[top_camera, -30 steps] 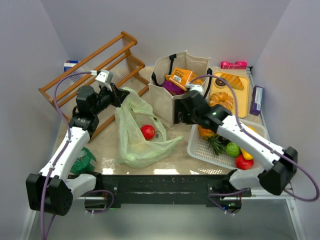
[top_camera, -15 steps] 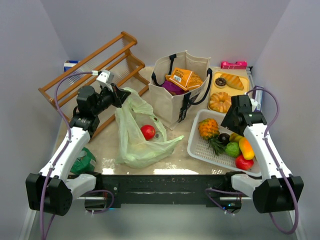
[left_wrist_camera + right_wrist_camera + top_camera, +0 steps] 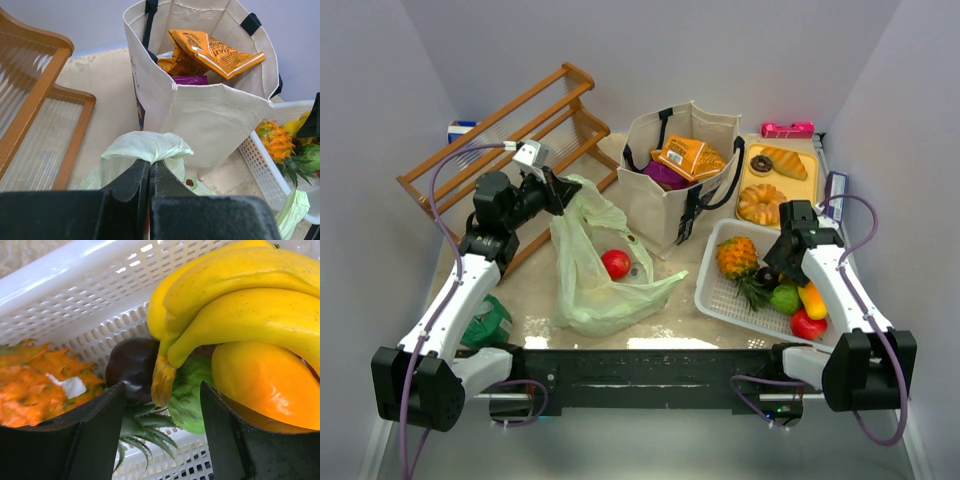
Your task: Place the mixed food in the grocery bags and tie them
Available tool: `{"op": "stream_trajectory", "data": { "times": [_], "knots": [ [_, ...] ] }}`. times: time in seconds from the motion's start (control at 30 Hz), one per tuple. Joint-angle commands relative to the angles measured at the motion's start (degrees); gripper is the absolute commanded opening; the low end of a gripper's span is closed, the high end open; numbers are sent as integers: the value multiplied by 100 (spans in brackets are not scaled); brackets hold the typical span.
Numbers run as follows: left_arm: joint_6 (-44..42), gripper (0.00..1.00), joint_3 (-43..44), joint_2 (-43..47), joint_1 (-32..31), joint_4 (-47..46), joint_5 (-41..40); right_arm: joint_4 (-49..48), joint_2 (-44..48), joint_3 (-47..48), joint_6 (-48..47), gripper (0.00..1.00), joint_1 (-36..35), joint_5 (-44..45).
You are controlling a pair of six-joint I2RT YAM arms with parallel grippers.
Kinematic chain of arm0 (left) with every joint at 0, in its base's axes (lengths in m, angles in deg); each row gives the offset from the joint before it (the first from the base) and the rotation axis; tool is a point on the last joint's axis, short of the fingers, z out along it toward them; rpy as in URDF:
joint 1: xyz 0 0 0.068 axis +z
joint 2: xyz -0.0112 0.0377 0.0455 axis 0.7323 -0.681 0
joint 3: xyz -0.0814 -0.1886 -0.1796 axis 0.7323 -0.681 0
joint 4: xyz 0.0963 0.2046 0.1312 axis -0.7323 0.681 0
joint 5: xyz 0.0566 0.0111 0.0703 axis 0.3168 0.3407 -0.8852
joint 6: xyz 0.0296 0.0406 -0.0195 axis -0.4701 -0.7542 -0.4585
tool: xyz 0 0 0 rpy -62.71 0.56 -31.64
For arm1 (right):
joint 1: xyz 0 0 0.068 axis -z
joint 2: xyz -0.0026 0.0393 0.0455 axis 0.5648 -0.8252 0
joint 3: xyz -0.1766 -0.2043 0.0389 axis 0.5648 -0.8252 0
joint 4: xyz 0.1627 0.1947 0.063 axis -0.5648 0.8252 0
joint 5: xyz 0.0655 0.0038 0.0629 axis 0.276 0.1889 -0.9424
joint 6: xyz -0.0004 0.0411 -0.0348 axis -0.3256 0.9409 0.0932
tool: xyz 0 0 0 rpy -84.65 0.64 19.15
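My left gripper [image 3: 558,195] is shut on a bunched rim of the pale green plastic bag [image 3: 595,275], and the pinched fold [image 3: 147,147] shows just beyond the gripper [image 3: 149,162]. A red fruit [image 3: 615,264] lies inside that bag. The beige canvas tote [image 3: 665,205] stands upright holding an orange packet [image 3: 215,47] and a purple packet [image 3: 190,80]. My right gripper [image 3: 780,268] hangs open low over the white basket [image 3: 715,300]. Its jaws [image 3: 162,390] stand on either side of the stem end of the yellow banana bunch [image 3: 240,315], apart from it.
In the basket lie a pineapple [image 3: 45,385], a dark fruit [image 3: 132,367], a green fruit [image 3: 192,395], an orange fruit [image 3: 265,385] and a red one [image 3: 807,324]. A yellow tray [image 3: 802,200] with donuts and bread sits behind. A wooden rack [image 3: 510,140] stands at the back left, a dark green bundle [image 3: 485,322] at the near left.
The right arm swung from the tote to the right and came down over the basket, its jaws now narrower. The left arm and bag have not moved.
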Motion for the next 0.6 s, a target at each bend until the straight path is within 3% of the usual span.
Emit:
{"op": "stream_trajectory", "data": {
  "times": [0.0,0.17,0.27,0.3,0.33,0.57],
  "knots": [
    [-8,0,89,132,-33,-224,95,-503,-133,-154,187,63,151,379],
    [-8,0,80,132,-33,-215,77,-758,-256,-172,161,48,169,494],
    [-8,0,80,132,-33,-215,68,-768,-230,-155,187,19,169,424],
    [-17,0,80,132,-33,-215,60,-750,-204,-146,187,4,169,380],
    [-17,0,89,132,-33,-215,60,-741,-134,-137,205,0,169,362],
    [0,0,80,124,-33,-224,95,-320,567,590,38,0,169,564]
  ]
}}
